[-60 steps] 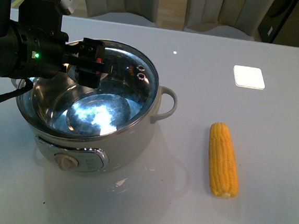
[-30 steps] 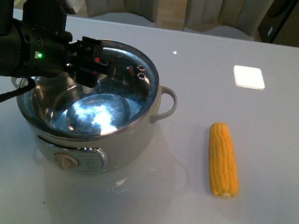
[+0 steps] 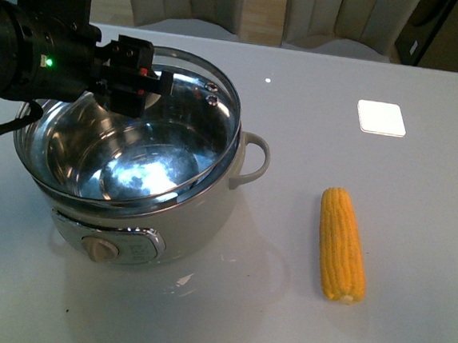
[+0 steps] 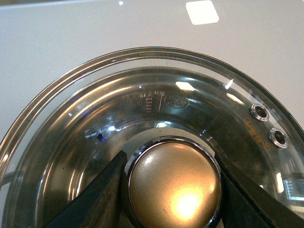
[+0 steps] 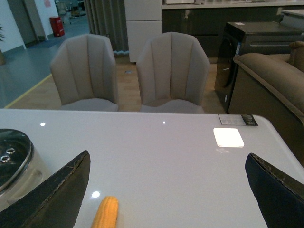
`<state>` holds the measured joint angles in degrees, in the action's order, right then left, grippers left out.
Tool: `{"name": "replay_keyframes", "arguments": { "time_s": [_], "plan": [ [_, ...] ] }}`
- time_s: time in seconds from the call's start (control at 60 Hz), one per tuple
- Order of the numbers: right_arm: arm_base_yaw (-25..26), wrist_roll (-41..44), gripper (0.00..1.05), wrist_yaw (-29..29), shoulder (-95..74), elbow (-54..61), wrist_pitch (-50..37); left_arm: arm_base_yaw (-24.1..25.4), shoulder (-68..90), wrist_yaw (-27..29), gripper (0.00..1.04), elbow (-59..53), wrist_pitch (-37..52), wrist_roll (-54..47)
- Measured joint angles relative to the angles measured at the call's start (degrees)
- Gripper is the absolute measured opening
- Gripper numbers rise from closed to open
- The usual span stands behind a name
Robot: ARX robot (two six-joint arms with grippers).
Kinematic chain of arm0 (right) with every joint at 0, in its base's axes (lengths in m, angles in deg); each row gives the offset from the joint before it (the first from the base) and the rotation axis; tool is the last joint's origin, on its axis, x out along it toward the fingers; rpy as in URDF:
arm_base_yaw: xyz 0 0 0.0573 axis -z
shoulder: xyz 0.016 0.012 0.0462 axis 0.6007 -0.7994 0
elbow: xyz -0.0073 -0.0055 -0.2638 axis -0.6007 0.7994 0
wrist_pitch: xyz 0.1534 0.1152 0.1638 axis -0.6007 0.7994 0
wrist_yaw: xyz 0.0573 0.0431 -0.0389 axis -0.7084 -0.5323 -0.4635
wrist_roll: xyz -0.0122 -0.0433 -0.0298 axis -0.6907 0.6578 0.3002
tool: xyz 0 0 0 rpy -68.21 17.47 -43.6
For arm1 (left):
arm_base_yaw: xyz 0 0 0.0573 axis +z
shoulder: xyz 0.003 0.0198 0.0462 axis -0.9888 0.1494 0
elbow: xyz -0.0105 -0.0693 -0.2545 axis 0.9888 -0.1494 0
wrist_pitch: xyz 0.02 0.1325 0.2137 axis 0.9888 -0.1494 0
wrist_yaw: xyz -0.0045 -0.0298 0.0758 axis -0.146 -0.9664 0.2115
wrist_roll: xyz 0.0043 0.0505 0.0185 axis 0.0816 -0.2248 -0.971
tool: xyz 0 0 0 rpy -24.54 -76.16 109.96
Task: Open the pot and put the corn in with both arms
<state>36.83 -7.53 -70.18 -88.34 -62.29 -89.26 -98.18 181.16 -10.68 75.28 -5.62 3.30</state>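
The lid is what the next move turns on. The bare yellow corn cob (image 3: 342, 246) lies flat on the glossy white table (image 3: 279, 328), well apart from the round cream-white electric pot (image 3: 201, 217) and to its right. Its long axis runs away from us toward the far edge.

The black right gripper (image 5: 166, 156) does not show in the front view. In its own wrist view the fingers stand wide apart with nothing between them. The cob's end (image 5: 105, 213) shows ahead and below, nearer one finger than the other. We judge this arm the nearer and the free one. It would have to shift sideways and come down so the fingers straddle the cob across its width.

The black left gripper (image 3: 133, 79) is over the pot. Its fingers are clamped on either side of the round grey metallic knob (image 4: 173, 185) of the steel-rimmed glass lid (image 4: 142, 80). The lid looks raised and skewed against the pot's rim, yet it covers most of the opening, so we judge the way in is not clear yet.

We count:
- one pot
- one lid with two vent holes (image 4: 259, 112)
- one cob
- two grippers
- one white square (image 3: 381, 117) on the table
- two beige chairs (image 5: 85, 71) beyond the table
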Motion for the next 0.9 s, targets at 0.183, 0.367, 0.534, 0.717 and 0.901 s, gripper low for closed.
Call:
{"name": "replay_keyframes", "arguments": {
  "time_s": [0.183,0.367,0.534,0.717,0.901],
  "plan": [
    [0.0,0.0,0.96,0.0,0.0,0.0,0.0,0.0,-2.7,0.2,0.49,0.1,-1.3,0.0],
    [0.0,0.0,0.96,0.0,0.0,0.0,0.0,0.3,-5.5,0.0,0.49,0.3,-3.0,0.0],
    [0.0,0.0,0.96,0.0,0.0,0.0,0.0,2.3,-9.8,-1.4,0.49,0.1,-4.1,-0.6],
    [0.0,0.0,0.96,0.0,0.0,0.0,0.0,7.1,-16.0,-3.6,0.49,-3.8,-4.2,-1.5],
    [0.0,0.0,0.96,0.0,0.0,0.0,0.0,13.6,-19.9,-6.8,0.50,-9.5,-3.7,-3.3]
  ]
}}
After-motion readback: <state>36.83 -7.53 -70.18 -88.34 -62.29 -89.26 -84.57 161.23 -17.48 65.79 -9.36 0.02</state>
